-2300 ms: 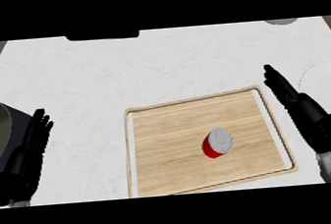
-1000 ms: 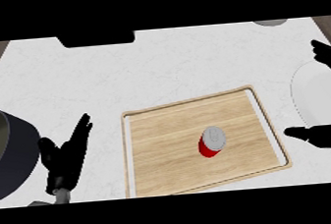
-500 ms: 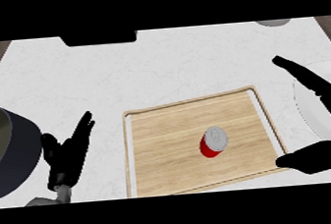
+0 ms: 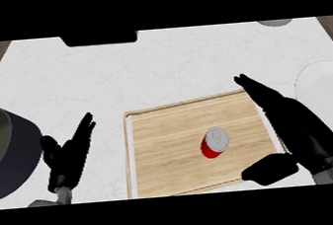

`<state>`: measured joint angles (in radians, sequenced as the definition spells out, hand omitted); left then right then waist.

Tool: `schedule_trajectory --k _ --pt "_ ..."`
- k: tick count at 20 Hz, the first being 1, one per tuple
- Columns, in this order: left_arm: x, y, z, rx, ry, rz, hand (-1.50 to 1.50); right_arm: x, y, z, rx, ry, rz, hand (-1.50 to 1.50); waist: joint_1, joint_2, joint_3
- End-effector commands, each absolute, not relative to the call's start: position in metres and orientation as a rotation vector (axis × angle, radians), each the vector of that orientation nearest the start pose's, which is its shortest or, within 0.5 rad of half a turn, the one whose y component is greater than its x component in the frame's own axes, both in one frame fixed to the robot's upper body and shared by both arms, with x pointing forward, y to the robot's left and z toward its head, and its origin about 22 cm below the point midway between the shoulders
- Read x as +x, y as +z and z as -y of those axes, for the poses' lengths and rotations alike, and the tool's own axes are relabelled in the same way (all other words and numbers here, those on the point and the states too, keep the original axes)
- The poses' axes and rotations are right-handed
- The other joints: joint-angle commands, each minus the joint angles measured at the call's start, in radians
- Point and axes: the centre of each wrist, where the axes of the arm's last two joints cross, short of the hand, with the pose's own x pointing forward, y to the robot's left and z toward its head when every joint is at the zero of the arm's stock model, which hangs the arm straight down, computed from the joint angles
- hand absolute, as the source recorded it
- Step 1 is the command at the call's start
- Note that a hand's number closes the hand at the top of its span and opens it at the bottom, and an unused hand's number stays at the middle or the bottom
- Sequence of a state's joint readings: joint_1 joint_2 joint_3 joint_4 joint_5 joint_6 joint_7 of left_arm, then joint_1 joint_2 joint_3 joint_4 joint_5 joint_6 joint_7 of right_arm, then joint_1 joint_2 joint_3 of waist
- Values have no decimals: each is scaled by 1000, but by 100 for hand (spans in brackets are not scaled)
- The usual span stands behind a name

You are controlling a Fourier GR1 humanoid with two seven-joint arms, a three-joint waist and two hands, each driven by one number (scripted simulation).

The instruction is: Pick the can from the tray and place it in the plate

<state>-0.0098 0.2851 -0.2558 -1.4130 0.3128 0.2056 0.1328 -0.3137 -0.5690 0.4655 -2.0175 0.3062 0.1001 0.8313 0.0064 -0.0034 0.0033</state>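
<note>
Can upright on the tray, both robot hands apart from it.

On the white worktop (image 4: 158,65), the wooden tray (image 4: 164,134) holds the red can (image 4: 214,143) near its middle. A dark pot (image 4: 4,152) sits far left, the plate (image 4: 327,89) far right. The right robot hand (image 4: 295,129) spreads over the tray's right edge, fingers straight; the left robot hand (image 4: 68,154) rests open beside the tray.

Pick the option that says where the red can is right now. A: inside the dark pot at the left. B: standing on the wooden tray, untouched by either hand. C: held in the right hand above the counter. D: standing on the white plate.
B: the red can stands upright on the wooden tray, with the open right hand beside it at the tray's right edge, not touching, and the white plate bare.
</note>
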Motion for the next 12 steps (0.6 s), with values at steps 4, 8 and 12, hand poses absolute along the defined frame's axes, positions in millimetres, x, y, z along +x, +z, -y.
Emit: schedule_trajectory --k 4,8,12 --pt "229 -30 -237 5 0 1185 0 230 126 156 -524 991 1243 -150 -2 3 -3" --pt "237 -26 -252 -6 5 1183 0 219 137 141 -513 978 1252 -150 -4 3 -3" --pt "220 -50 -246 5 -1 1189 0 229 129 145 -546 1009 1238 -150 -4 3 -4"
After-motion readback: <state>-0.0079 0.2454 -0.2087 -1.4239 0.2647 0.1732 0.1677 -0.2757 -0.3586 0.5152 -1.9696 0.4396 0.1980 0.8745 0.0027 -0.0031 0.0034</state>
